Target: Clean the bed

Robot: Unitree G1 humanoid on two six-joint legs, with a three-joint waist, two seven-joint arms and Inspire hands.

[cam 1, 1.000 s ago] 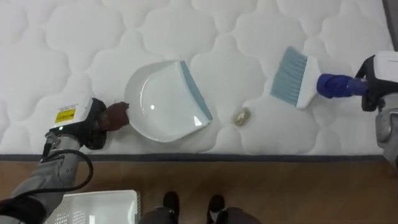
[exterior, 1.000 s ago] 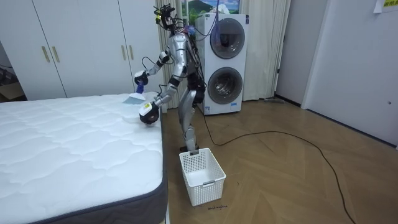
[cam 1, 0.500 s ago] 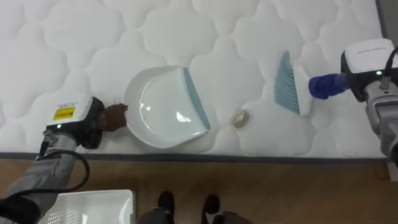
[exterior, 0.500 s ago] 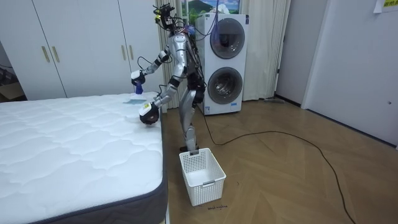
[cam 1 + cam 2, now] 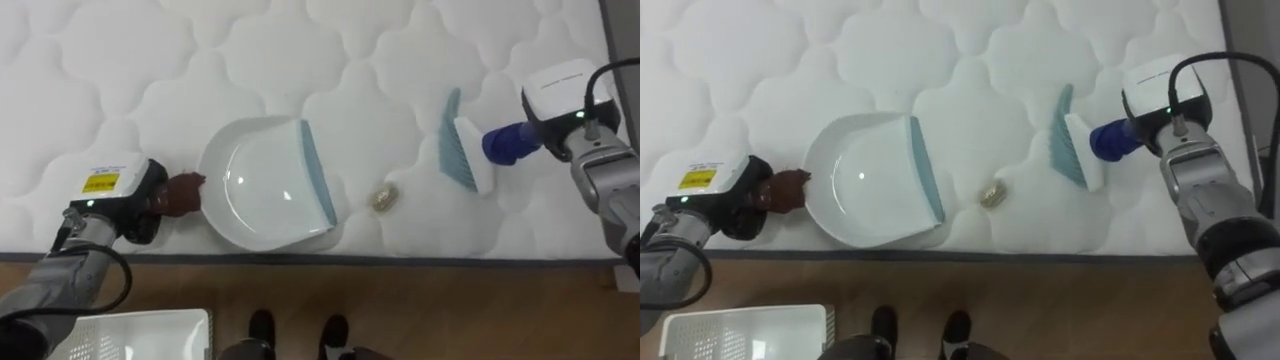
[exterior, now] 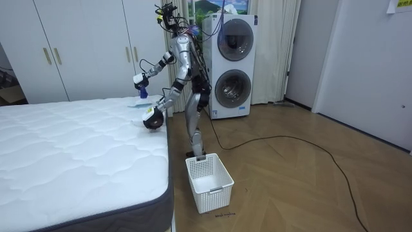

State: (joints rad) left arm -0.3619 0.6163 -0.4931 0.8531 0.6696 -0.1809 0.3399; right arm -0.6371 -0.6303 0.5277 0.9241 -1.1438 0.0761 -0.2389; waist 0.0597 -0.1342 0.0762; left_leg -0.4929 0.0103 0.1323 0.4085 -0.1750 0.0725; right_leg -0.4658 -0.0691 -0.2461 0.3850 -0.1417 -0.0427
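Observation:
A white dustpan (image 5: 265,180) with a grey-blue lip lies on the quilted white mattress (image 5: 300,60) near its front edge. My left hand (image 5: 120,195) is shut on the pan's brown handle (image 5: 180,193) at the left. A small tan scrap (image 5: 387,198) lies on the mattress just right of the pan's lip. Further right, my right hand (image 5: 560,100) is shut on the blue handle of a brush (image 5: 458,152), whose white head and pale blue bristles face the scrap from a short way off. In the room view I stand at the bed's corner (image 6: 158,122).
A white plastic basket (image 6: 209,182) stands on the wooden floor by my feet; its corner (image 5: 130,335) appears at the lower left. The mattress edge (image 5: 320,258) runs along the front. Stacked washing machines (image 6: 232,64) and white wardrobes (image 6: 84,45) stand behind.
My right hand has brought the brush leftward, closer to the scrap, and turned the bristles more edge-on. The dustpan and my left hand have hardly moved.

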